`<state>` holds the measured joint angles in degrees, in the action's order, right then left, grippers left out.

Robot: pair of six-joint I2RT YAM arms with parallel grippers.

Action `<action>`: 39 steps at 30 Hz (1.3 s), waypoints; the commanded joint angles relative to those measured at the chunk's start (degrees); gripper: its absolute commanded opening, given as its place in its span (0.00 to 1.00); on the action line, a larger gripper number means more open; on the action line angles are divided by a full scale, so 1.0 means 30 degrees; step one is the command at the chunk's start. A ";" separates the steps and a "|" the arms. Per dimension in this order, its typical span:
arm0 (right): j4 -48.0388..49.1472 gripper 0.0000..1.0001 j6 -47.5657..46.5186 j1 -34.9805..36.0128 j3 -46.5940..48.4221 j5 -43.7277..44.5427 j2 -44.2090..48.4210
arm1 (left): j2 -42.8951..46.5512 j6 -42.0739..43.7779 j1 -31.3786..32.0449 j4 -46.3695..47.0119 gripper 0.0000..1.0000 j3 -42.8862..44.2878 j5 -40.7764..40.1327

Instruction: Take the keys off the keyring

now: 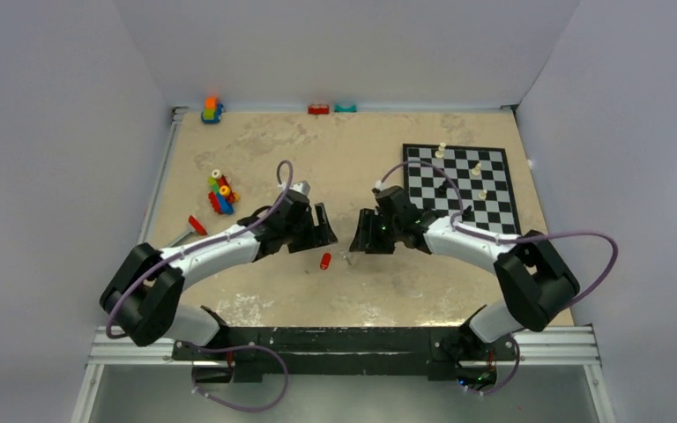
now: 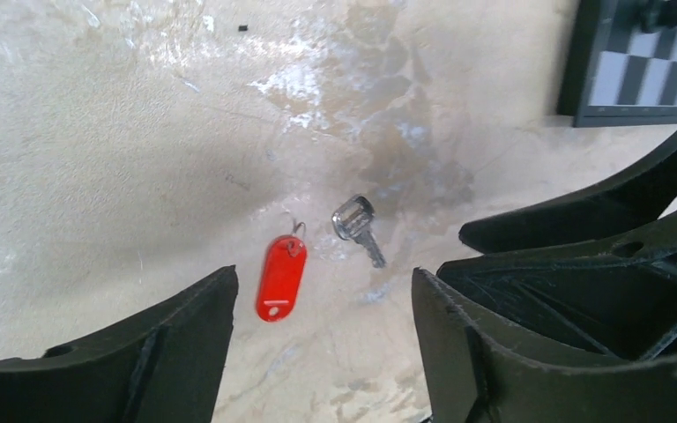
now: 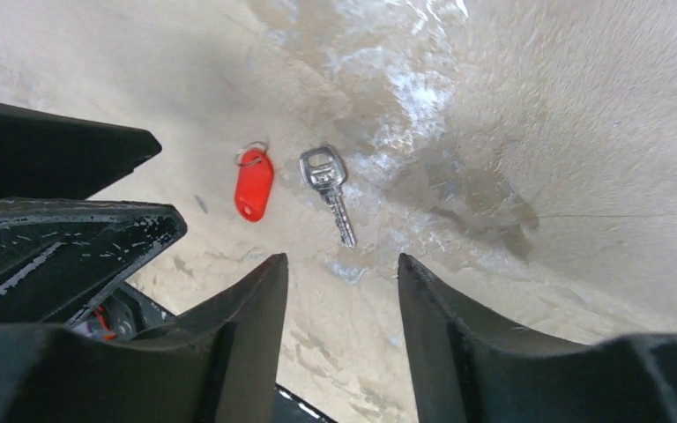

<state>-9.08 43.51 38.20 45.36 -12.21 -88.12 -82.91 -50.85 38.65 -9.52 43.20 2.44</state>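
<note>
A red plastic tag (image 1: 324, 261) lies flat on the table between the two grippers. A thin wire keyring (image 2: 298, 231) sits in its top hole. A silver key (image 2: 357, 225) lies just right of the tag, apart from the ring. The right wrist view shows the same tag (image 3: 253, 185), ring (image 3: 250, 157) and key (image 3: 328, 189). My left gripper (image 1: 324, 231) is open and empty above them, its jaws wide in the left wrist view (image 2: 324, 273). My right gripper (image 1: 363, 233) faces it, open and empty (image 3: 342, 257).
A chessboard (image 1: 495, 201) with several pieces lies at the right. Toy bricks (image 1: 220, 194) and a grey bar with a red end (image 1: 190, 229) lie at the left. More bricks (image 1: 212, 110) line the back wall.
</note>
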 commanded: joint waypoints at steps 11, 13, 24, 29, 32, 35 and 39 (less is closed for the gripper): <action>-0.5141 0.79 -0.3432 0.0010 0.3921 0.2954 0.6108 | 0.6968 0.3202 -0.0038 -0.4076 1.00 0.2634 -0.1474; -0.5228 0.80 -0.3693 -0.0002 0.4154 0.2919 0.6883 | 0.7689 0.3743 -0.0038 -0.4413 1.00 0.2962 -0.1486; -0.2063 0.83 -0.5122 0.0003 0.2819 0.2260 1.2272 | 1.1783 0.6396 -0.0060 -0.6011 1.00 0.3879 -0.1805; -0.0285 0.84 -0.4709 0.0001 0.1198 0.2848 1.4520 | 1.3226 0.7319 -0.0052 -0.6635 1.00 0.3831 -0.1904; 0.0797 0.84 -0.3542 -0.0013 -0.0200 0.3808 1.5962 | 1.4151 0.7861 -0.0053 -0.6898 1.00 0.3259 -0.2067; 0.1436 0.90 -0.2932 0.0004 -0.1419 0.5408 1.7345 | 1.5174 0.8092 -0.0053 -0.6961 1.00 0.2397 -0.2378; 0.1023 0.94 -0.2333 -0.0019 -0.2232 0.7060 1.8232 | 1.6333 0.8273 -0.0053 -0.7380 1.00 0.1480 -0.2968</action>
<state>-8.97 33.65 38.20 39.90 1.80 -35.46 -36.40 -28.38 38.65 -29.95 49.93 -3.90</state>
